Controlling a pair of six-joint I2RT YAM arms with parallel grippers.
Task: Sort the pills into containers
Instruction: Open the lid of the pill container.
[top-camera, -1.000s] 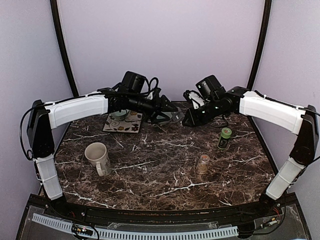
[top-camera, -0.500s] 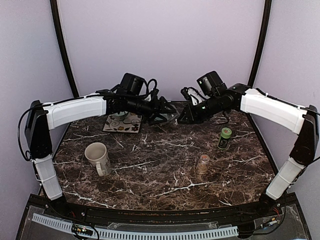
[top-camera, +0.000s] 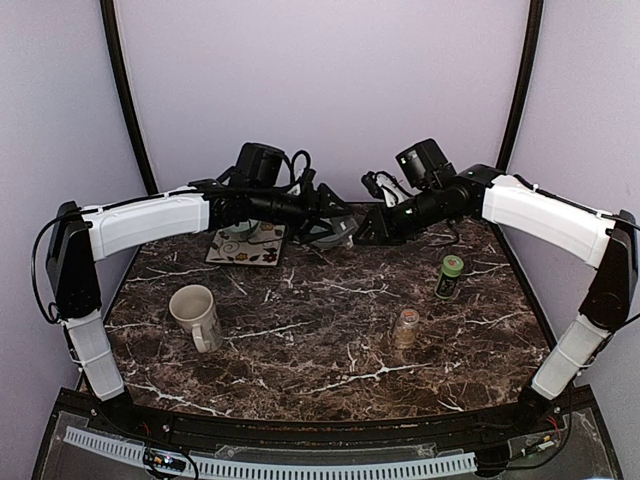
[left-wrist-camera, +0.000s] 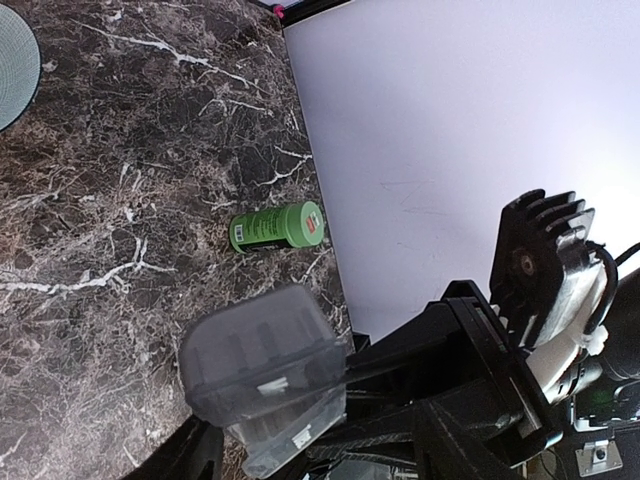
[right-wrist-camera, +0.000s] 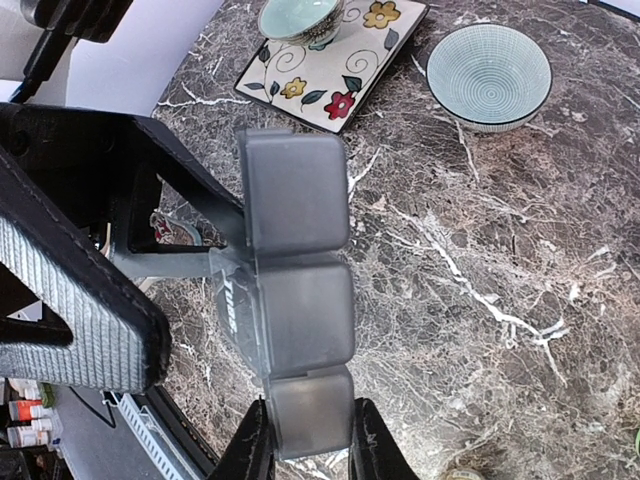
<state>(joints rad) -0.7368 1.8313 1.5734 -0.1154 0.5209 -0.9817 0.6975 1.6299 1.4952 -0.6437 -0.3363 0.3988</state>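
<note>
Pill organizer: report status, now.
Right gripper shut on pill organizer, held aloft. Left gripper at its other end, grip unclear. No obstruction seen.
</note>
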